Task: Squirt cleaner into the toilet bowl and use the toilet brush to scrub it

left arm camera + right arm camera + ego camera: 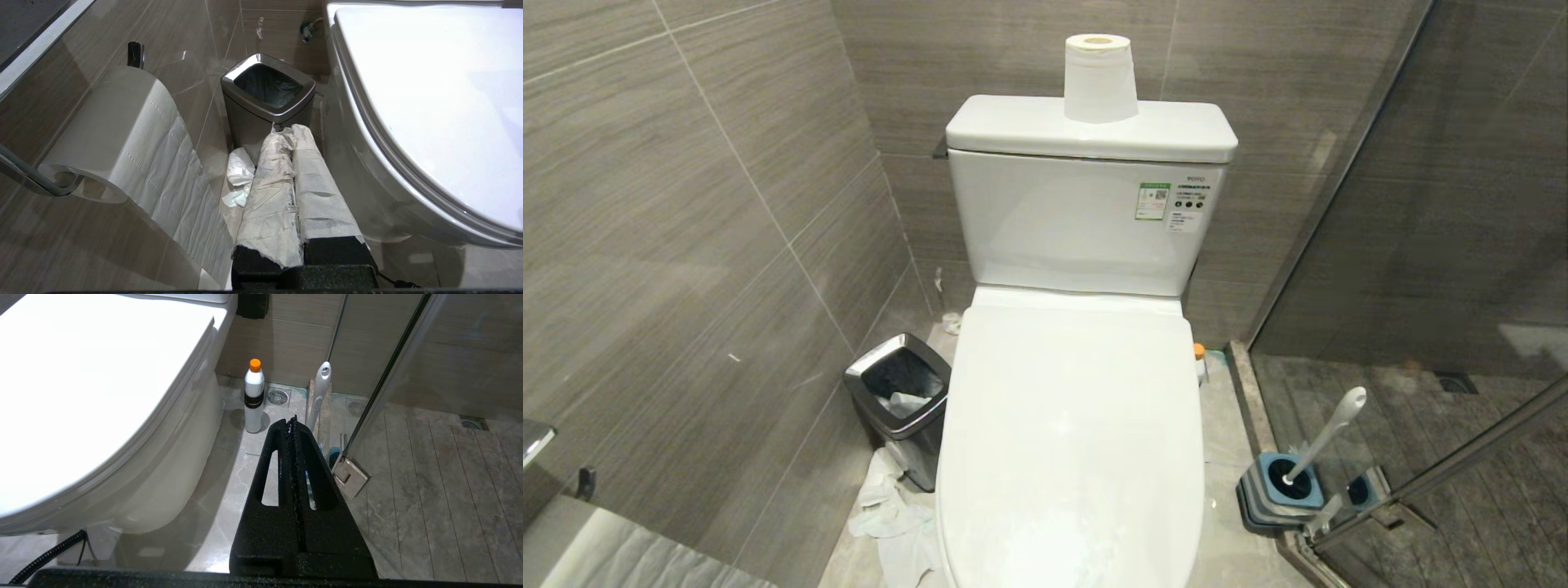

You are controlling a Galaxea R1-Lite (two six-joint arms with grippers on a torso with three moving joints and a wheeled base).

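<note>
Lid (1072,441) shut over the bowl, nearest the head camera. Left to right: bin (900,392) and loose tissue on the floor; left pincer (291,134), paper-wrapped, closed on nothing, low beside the toilet. Right pincer (291,424) also closed, empty. Ahead of it on the floor stands the cleaner (253,396), upright; brush (1327,433) leans in its holder (1278,490) by the glass door. Right arm is nearer both; lid probably needs lifting first

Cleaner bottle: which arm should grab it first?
Right. The bottle stands on the floor on the toilet's right side, straight ahead of the shut right hand, near the brush. The left hand, also shut, faces the bin on the other side.
</note>
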